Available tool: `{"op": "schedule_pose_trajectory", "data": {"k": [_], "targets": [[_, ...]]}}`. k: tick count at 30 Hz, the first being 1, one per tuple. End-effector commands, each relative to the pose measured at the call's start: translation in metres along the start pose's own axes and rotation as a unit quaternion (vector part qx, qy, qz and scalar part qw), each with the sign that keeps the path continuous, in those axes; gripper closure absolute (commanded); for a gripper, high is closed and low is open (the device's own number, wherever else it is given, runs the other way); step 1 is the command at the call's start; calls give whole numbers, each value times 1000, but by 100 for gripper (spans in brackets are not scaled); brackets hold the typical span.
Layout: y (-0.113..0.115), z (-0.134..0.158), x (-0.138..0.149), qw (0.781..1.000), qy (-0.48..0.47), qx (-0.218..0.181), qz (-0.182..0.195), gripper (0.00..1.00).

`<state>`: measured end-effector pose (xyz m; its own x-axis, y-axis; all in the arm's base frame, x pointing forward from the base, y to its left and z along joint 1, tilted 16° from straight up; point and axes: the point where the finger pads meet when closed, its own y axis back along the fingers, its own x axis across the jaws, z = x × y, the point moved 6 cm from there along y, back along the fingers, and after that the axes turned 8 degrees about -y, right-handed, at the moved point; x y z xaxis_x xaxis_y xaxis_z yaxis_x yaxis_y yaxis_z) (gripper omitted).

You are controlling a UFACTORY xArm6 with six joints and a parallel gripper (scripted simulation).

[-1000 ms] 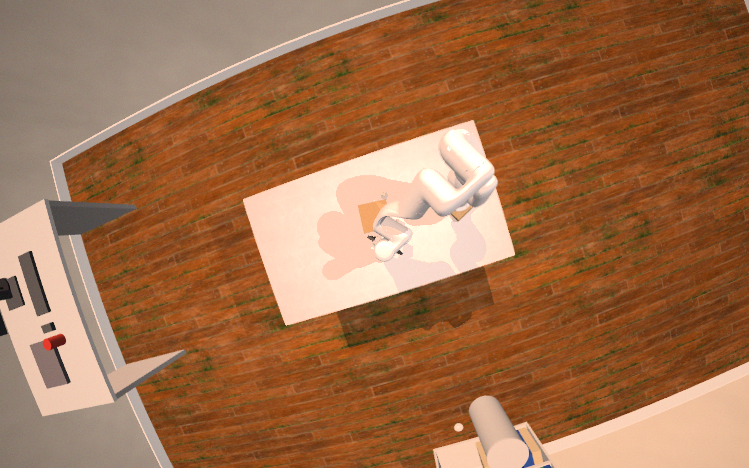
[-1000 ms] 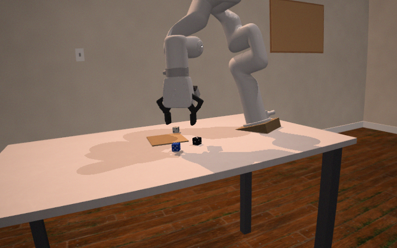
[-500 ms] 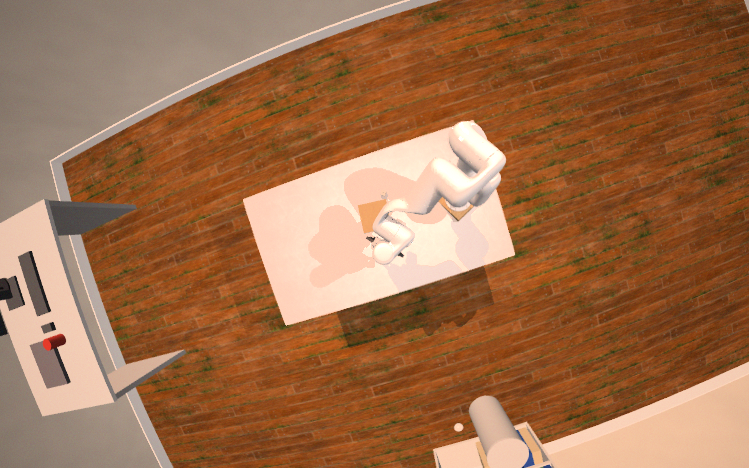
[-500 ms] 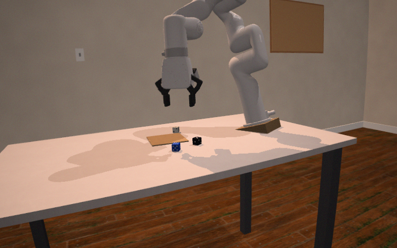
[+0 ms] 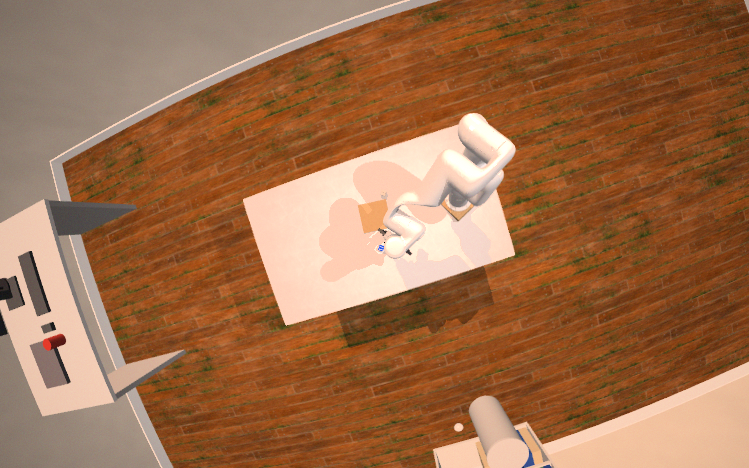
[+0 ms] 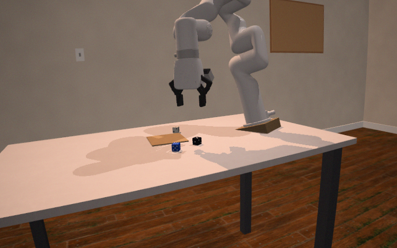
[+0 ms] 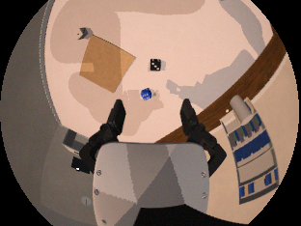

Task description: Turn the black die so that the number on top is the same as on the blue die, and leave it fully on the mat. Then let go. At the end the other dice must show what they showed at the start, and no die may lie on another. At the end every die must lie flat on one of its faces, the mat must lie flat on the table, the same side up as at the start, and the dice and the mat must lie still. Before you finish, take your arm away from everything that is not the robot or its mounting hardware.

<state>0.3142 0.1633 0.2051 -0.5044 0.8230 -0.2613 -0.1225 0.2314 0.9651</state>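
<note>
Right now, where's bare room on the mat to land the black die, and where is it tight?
The brown mat carries no die. Crowding is around it: the grey die by its far edge, the blue die at its near right corner, the black die off its right side. The open gripper hangs well above.
</note>
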Motion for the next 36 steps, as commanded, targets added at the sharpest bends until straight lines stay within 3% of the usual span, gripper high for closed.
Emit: {"op": "schedule_pose_trajectory", "data": {"k": [1,21,29,32,36], "targets": [[1,-17,6,999,-38,-9,-4,0],[1,-17,6,1000,-28,-9,-4,0],[-8,-17,6,994,106,-9,-6,0],[-8,-16,6,993,115,-9,-6,0],[-14,-16,6,979,203,-8,-7,0]]}}
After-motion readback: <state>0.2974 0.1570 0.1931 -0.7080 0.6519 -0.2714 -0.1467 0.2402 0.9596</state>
